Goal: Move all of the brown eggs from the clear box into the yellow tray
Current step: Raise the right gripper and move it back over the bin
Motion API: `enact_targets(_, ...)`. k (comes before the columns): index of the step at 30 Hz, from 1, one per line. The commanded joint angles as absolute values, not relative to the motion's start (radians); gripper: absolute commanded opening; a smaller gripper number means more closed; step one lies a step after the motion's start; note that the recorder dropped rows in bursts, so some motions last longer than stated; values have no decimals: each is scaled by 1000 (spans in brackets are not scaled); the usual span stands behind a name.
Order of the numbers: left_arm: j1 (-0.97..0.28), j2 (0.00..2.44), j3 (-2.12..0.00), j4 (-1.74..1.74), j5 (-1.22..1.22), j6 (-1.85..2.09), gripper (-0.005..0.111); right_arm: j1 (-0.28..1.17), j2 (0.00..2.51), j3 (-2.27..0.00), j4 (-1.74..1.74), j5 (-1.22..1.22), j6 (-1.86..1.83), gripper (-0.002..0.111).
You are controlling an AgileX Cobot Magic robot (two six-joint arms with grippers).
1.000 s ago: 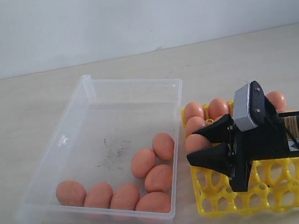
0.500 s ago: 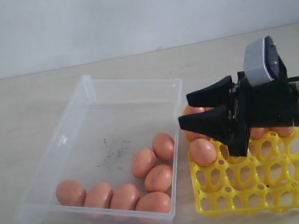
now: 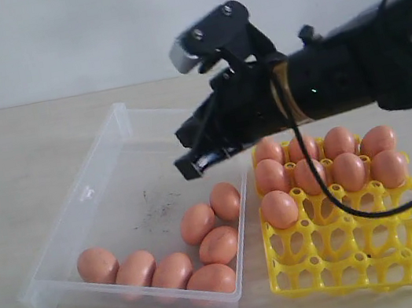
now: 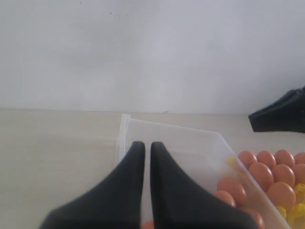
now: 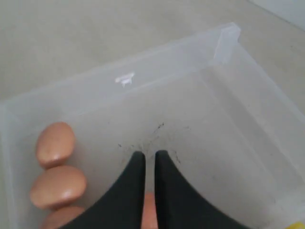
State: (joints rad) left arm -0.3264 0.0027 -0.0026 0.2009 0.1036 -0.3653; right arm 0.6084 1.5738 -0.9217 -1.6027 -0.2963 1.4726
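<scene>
Left fingers (image 4: 116,195) are closed and empty. The clear box (image 3: 80,208) holds seven smooth, matte brown eggs (image 3: 197,223) below the right fingers (image 3: 200,155). These have swung off the yellow tray (image 3: 368,257) beside them and snapped shut, empty. Nine eggs fill that tray.

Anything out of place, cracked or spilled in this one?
Nothing serious. The brown eggs look whole, lying either in the clear box or seated in the yellow tray. Only faint dark specks mark the box floor.
</scene>
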Motion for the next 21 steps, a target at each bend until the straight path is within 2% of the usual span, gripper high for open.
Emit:
enact_targets(1, -334, 0, 0, 199, 98, -373, 4, 650, 1601, -1070, -1744, -349, 1778, 0)
enact_targets(8, -334, 0, 0, 199, 98, -373, 4, 650, 1663, -1168, -1744, -360, 1920, 9)
enact_targets(19, -334, 0, 0, 199, 102, -373, 4, 650, 1633, -1168, -1737, 243, 1565, 9)
enact_targets(21, -334, 0, 0, 199, 102, -373, 4, 650, 1626, -1168, -1619, 356, 1404, 9)
